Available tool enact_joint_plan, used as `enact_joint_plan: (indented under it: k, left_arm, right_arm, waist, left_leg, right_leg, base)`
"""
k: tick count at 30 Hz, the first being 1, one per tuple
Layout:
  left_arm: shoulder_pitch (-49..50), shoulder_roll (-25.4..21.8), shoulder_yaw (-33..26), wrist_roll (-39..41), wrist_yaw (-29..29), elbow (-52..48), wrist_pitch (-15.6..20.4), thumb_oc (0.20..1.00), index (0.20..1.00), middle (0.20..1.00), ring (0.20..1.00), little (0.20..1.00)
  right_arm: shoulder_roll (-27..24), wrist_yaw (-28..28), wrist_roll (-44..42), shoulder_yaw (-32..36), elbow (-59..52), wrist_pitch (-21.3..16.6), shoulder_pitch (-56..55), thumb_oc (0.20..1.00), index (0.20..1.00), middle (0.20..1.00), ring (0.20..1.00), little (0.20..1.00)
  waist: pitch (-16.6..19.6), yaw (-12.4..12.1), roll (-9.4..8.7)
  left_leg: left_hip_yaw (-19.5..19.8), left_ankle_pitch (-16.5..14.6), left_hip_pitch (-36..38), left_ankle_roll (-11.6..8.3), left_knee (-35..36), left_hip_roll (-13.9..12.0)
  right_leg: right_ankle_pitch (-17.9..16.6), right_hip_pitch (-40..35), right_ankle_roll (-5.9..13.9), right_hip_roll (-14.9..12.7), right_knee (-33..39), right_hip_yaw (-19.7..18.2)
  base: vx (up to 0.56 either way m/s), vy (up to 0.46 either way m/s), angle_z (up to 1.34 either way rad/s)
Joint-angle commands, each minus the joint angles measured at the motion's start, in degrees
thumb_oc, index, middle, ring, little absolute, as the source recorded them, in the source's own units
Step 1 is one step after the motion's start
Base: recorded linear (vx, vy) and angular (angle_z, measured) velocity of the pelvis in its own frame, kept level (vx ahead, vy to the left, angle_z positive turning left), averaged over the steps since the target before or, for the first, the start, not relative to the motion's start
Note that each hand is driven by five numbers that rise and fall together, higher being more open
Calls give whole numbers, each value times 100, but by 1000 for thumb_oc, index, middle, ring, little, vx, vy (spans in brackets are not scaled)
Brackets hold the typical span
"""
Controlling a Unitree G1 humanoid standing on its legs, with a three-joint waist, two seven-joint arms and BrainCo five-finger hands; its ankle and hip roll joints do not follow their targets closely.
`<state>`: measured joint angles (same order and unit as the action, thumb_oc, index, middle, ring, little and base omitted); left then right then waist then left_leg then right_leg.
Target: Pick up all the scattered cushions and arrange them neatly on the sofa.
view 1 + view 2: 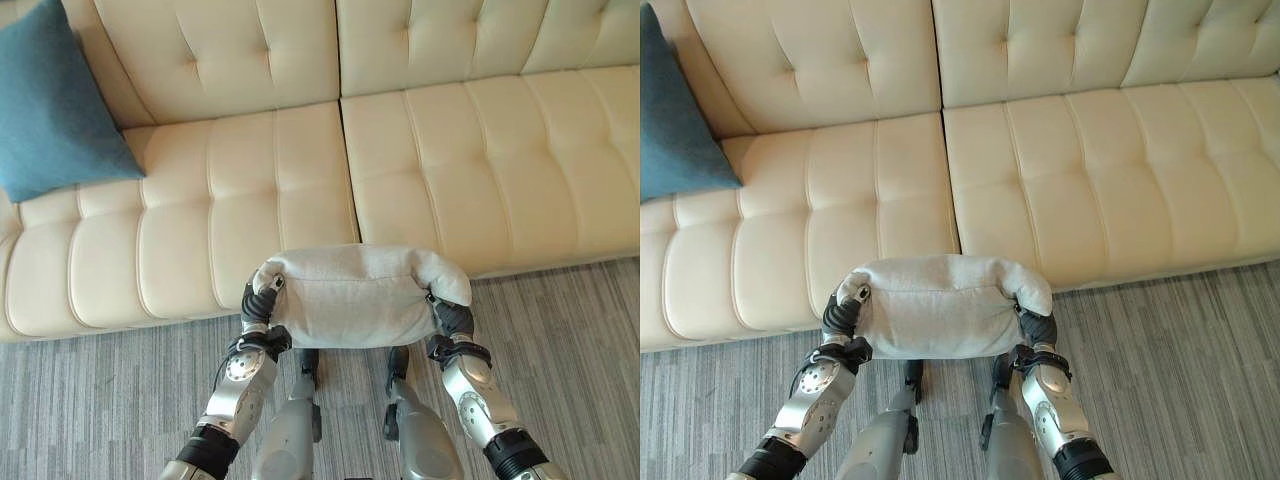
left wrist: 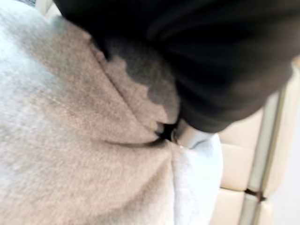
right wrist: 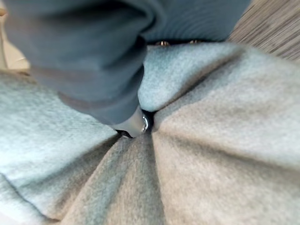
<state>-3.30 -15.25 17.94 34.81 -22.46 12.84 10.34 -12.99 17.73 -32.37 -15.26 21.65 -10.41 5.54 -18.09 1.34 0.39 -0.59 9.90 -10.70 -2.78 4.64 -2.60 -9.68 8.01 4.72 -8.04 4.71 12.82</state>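
Two hands, the left hand [image 1: 258, 302] and right hand [image 1: 452, 318], gripped opposite ends of the pale grey cushion [image 1: 355, 296], fingers dug into its cloth, holding it above the floor just before the cream sofa [image 1: 420, 160]. Best carried level onto the seat, well apart from the blue cushion [image 1: 55, 105].

Both hands, left hand [image 1: 843, 312] and right hand [image 1: 1036, 325], clamp a light grey cushion [image 1: 940, 305] by its ends before the cream sofa's [image 1: 1040, 180] front edge. A blue cushion [image 1: 675, 130] leans at the sofa's left end.
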Motion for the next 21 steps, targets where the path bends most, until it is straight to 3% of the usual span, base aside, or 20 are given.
enact_joint_plan:
  k: [1, 5, 11, 12, 15, 16, 17, 18, 20, 21]
  left_arm:
    - [-82, 25, 78, -411, 310, -488, 101, 200, 200, 200, 200, 200]
    - [124, -78, -6, -573, 368, -535, -23, 200, 200, 200, 200, 200]
    - [566, -190, -211, -652, 495, -705, -208, 200, 200, 200, 200, 200]
    - [593, -187, -271, -648, 509, -683, -233, 200, 200, 200, 200, 200]
    - [791, -108, -565, -462, 472, -640, -323, 200, 200, 200, 200, 200]
    - [834, -82, -626, -409, 456, -648, -317, 200, 200, 200, 200, 200]
    - [834, -83, -628, -409, 456, -650, -318, 200, 200, 200, 200, 200]
    - [835, -49, -635, -340, 483, -631, -331, 200, 200, 200, 200, 200]
    - [796, -19, -643, -401, 494, -542, -376, 200, 200, 200, 200, 200]
    - [755, 3, -627, -393, 505, -483, -397, 200, 200, 200, 200, 200]
  right_arm:
    - [32, -413, 680, -261, -763, -89, -69, 200, 200, 200, 200, 200]
    - [-138, -460, 1028, -215, -891, 88, -293, 200, 200, 200, 200, 200]
    - [-530, -550, 1617, -60, -1192, 397, -482, 200, 200, 200, 200, 200]
    - [-605, -542, 1728, -44, -1212, 461, -460, 200, 200, 200, 200, 200]
    - [-638, -582, 1735, -54, -1243, 582, -497, 200, 200, 200, 200, 200]
    - [-653, -613, 1733, -68, -1245, 597, -506, 200, 200, 200, 200, 200]
    - [-653, -613, 1732, -68, -1244, 596, -505, 200, 200, 200, 200, 200]
    - [-695, -641, 1696, -58, -1325, 602, -520, 200, 200, 200, 200, 200]
    - [-693, -615, 1760, -32, -1222, 641, -506, 200, 200, 200, 200, 200]
    - [-692, -583, 1774, -24, -1178, 652, -462, 200, 200, 200, 200, 200]
  waist:
    - [632, -20, -132]
    - [804, -28, -155]
    - [960, -51, -152]
    - [935, -67, -159]
    - [809, -164, -288]
    - [714, -222, -331]
    - [714, -210, -325]
    - [528, -301, -361]
    - [501, -341, -363]
    - [526, -320, -355]
  left_leg:
    - [-96, -849, 632, -156, 36, -72]
    - [-130, -919, 837, -146, 36, -98]
    - [-106, -969, 1197, -143, 36, -194]
    - [-95, -981, 1198, -162, -68, -239]
    - [120, -682, 840, -302, -1345, -339]
    - [210, -581, 640, -279, -1860, -283]
    - [225, -603, 610, -279, -1908, -286]
    - [431, -501, 127, -243, -2844, -112]
    - [721, -621, -129, -208, -2784, 173]
    - [679, -768, -257, -168, -2536, 272]
  right_leg:
    - [827, -245, 271, -51, -70, -230]
    - [865, -498, 275, -29, 23, -214]
    - [1219, -733, 178, 70, -256, -352]
    - [1340, -730, 123, 114, -382, -386]
    - [1587, -962, -140, 333, -482, -398]
    - [1622, -1039, -203, 346, -499, -381]
    - [1624, -1038, -203, 351, -501, -369]
    - [1714, -1112, -261, 351, -543, -296]
    - [1738, -1127, -252, 339, -510, -273]
    - [1732, -1138, -243, 341, -475, -258]
  base:
    - [76, -14, -2]
    - [89, -28, -2]
    - [77, -90, -3]
    - [67, -306, -4]
    - [90, -373, 9]
    - [31, -169, 18]
    - [12, -217, 10]
    - [24, -152, 6]
    - [65, -102, 39]
    - [136, -16, 27]
